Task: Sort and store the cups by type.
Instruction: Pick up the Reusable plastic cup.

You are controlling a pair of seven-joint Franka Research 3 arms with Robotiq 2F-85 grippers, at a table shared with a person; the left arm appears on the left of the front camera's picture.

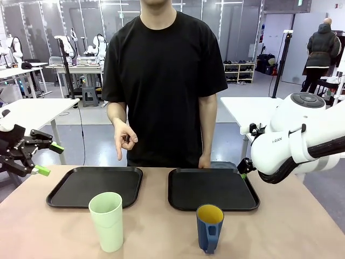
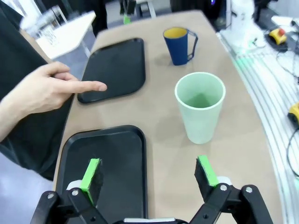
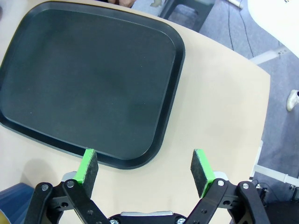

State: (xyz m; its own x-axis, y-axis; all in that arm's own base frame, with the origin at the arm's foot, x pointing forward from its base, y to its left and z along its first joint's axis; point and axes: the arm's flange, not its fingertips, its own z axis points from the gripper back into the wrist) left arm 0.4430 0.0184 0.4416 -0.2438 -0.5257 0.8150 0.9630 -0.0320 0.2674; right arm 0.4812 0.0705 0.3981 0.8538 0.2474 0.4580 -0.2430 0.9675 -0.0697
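Standing upright on the table (image 1: 161, 240) near its robot-side edge: a pale green tumbler (image 1: 106, 221) just in front of the left tray (image 1: 64, 195), and a dark blue mug (image 1: 209, 226), yellow inside, just in front of the right tray (image 1: 215, 189), handle turned toward the camera. Set well apart from each other, both on bare table, in neither tray.

Hanging off the table's left edge, above table height: left end effector (image 1: 49, 159), fingers spread wide, nothing between the green pads. Well apart from the tumbler, farther still from the mug. Seen along its own fingers in the left wrist view, tumbler (image 2: 200, 105) just ahead of the right-hand pad, mug (image 2: 180, 44) beyond that, left-hand pad over the nearer tray's dark floor.

Spread just as wide and just as empty in the right wrist view: right end effector (image 3: 145, 167), poised over the tray's rim and the bare table beside it. From the front, mostly hidden behind the white arm near the right tray's far right corner, well apart from the mug.

Given by the front view and not by the right wrist view: a person at the far side, one hand (image 1: 125, 139) raised with index finger pointing down. Given by the left wrist view alone: a look down into the tumbler to its pale bottom. Caught in the right wrist view's lower-left corner: a dark blue patch (image 3: 14, 203), too cropped to name.
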